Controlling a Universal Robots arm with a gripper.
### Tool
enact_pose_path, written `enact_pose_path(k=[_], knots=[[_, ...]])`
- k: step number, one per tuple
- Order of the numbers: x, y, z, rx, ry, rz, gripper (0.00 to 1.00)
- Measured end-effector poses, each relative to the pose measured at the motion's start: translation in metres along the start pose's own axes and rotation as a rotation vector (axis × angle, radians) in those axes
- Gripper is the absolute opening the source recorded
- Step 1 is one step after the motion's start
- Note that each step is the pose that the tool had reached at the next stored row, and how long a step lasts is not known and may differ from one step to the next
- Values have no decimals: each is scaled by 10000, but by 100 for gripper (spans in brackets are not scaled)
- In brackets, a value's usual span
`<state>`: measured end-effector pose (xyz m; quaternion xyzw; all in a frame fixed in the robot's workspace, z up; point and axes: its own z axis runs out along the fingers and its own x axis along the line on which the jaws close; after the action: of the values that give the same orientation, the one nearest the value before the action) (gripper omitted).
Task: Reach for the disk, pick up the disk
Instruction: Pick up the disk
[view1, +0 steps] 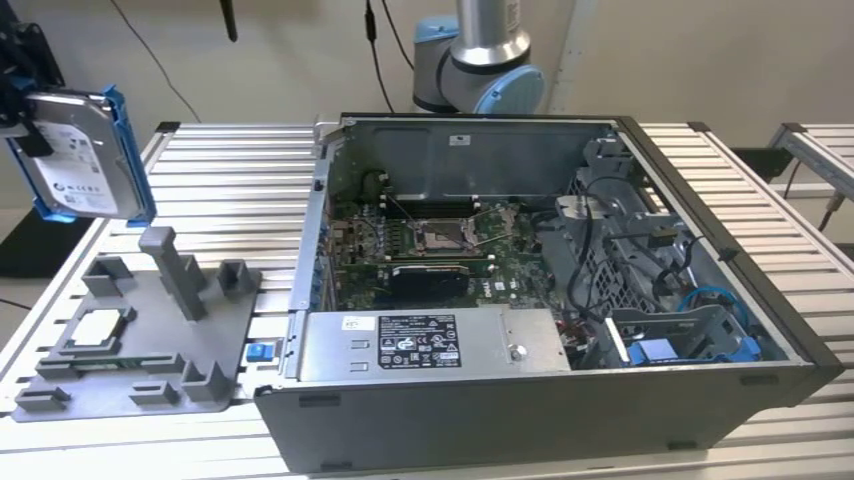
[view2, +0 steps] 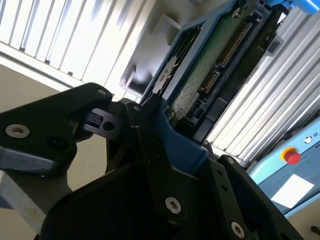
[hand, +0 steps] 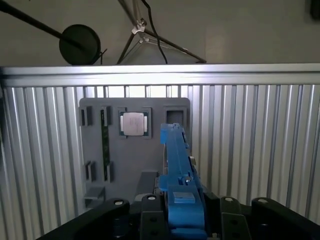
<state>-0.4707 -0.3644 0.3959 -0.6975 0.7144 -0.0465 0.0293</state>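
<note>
End effector (hand: 186, 212) grips the disk (view1: 78, 155) edgewise, clear above the grey fixture (view1: 134, 350).

Nothing printed here can be read from where I stand. The disk (view1: 78, 150) carries a white drive label (view1: 70, 172) with dark lines of print too fine to make out. In the computer case (view1: 534, 425), the power supply (view1: 534, 345) bears a rating label (view1: 416, 341) crowded with small marks, and a little white sticker (view1: 358, 322) near its corner. In the second wrist view, tiny symbols (view2: 308, 139) sit beside a red button (view2: 291, 156), equally unreadable.
</note>
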Motion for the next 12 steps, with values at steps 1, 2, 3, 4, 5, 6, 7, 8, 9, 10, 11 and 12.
enact_pose_path(k=[1,2,3,4,5,6,7,8,9,10,11,12], knots=[[0,-3,-28,25,1,1,0],[1,-6,-54,42,3,1,0],[2,-10,-87,57,3,1,0],[3,-13,-126,64,3,2,0],[4,-18,-171,62,5,2,0],[5,-23,-215,64,5,2,0],[6,-28,-260,64,5,2,0],[7,-32,-305,63,5,2,0],[8,-37,-351,64,5,2,0],[9,-43,-398,64,5,2,0],[10,-47,-441,64,5,2,0],[11,-52,-486,63,5,2,0]])
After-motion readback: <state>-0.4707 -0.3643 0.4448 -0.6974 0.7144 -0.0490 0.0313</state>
